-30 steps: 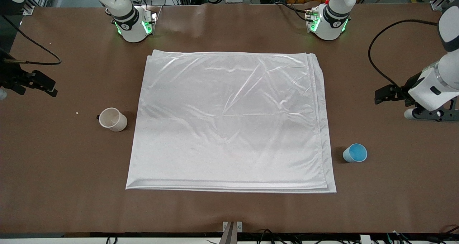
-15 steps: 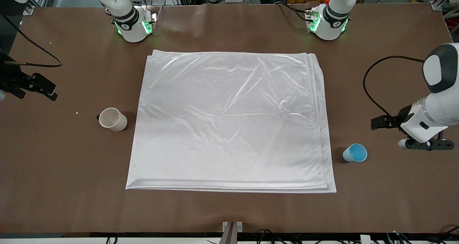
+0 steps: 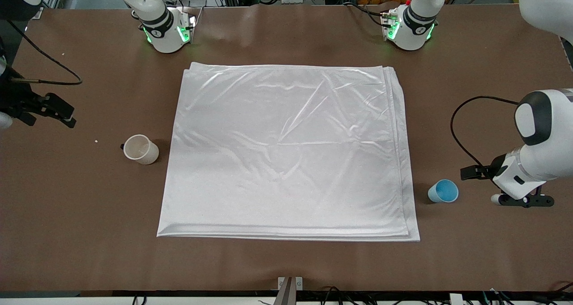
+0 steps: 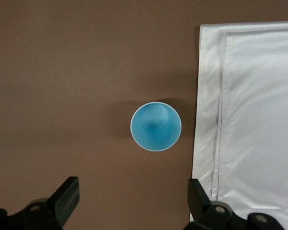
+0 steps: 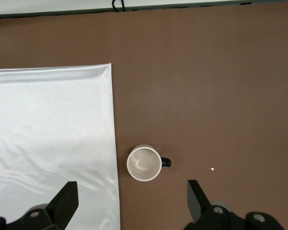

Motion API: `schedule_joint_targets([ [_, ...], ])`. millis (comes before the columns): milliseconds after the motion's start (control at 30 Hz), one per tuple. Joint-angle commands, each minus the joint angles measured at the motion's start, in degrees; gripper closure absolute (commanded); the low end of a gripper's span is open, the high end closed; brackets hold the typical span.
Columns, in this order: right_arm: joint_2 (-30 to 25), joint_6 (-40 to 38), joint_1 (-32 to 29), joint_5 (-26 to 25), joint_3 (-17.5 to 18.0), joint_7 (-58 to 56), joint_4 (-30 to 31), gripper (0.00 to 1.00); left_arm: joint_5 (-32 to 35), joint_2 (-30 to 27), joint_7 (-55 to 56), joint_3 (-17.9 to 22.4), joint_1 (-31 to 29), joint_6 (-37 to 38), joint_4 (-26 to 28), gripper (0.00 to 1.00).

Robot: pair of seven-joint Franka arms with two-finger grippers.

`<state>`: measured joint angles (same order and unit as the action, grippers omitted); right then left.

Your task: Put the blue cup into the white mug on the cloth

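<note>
None of the task's steps shows as done: both vessels stand on the bare brown table, off the fabric, and neither is held.

At the far left edge of the front view, in its upper half, the right gripper hangs over the table at the right arm's end, well apart from everything. Its own wrist view shows the two black fingers spread wide with nothing between them, so it is released and empty; this arm looks to be waiting.

Lower and a little inward, left of centre, the off-white cylindrical mug with the small black handle stands upright just beside the cloth's edge, not on it. It still has to be set on the fabric.

Across the middle of the frame lies the large shiny white satin cloth, folded in layers, lightly wrinkled, nothing resting on it.

Right of the cloth's lower corner, the small light-blue tapered cup with the brighter blue inside stands upright on the table, close to the folded edge but apart from it.

Farther right, the left gripper is over the table beside that cup. In the left wrist view its fingers are parted wider than the cup, which sits ahead of them, untouched; how high they are above the table I cannot tell. The grasp, the carry and the drop into the mug all remain.
</note>
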<state>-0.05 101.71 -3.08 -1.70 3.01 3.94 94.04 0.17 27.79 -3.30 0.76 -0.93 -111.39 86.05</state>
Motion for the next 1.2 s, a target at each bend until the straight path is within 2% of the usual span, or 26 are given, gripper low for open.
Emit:
schedule_joint_targets([
  [0, 0.2, -0.3, -0.3, -0.1, -0.2, 0.9, -0.3, 0.0, 0.0, 1.9, -1.2, 0.2, 0.0, -0.3, -1.7, 0.0],
  [233, 0.8, -0.4, -0.8, -0.4, -0.3, 0.1, -0.1, 0.0, 0.1, 3.3, -1.2, 0.2, 0.0, -2.4, -1.7, 0.0],
  [667, 0.8, 1.6, -1.1, -0.2, -0.3, -4.0, 5.3, 0.0, 0.1, 7.4, -1.3, 0.3, -1.0, -8.4, -1.7, 0.0],
  [933, 0.2, 7.5, -1.1, -0.7, -0.3, -11.8, 13.4, 0.0, 0.1, 10.3, -1.1, 0.8, -1.4, -9.1, -1.8, 0.0],
  [1167, 0.8, 11.2, -1.2, -0.8, -0.4, -15.5, 17.5, 0.0, 0.2, 11.8, -1.1, 0.9, -1.4, -9.9, -1.7, 0.0],
])
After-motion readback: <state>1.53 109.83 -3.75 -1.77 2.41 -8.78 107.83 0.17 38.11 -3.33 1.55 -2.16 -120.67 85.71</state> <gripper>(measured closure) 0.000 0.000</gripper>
